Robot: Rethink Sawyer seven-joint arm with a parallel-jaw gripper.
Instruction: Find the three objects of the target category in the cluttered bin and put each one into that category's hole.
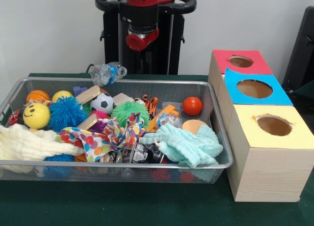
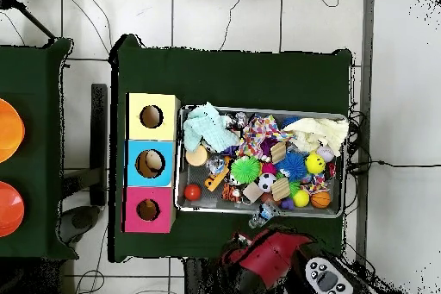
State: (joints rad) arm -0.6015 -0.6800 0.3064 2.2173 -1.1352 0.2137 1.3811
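Green table (image 1: 147, 206) bears bin (image 1: 223, 163), white wall behind.

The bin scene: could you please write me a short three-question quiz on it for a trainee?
1. True or false: the red ball lies outside the bin.
2. In the front view, which hole is farthest from the camera? A yellow hole, B blue hole, C red hole.
3. In the front view, what soft thing covers the bin's near corner beside the boxes?

Key: 1 false; 2 C; 3 the mint cloth.
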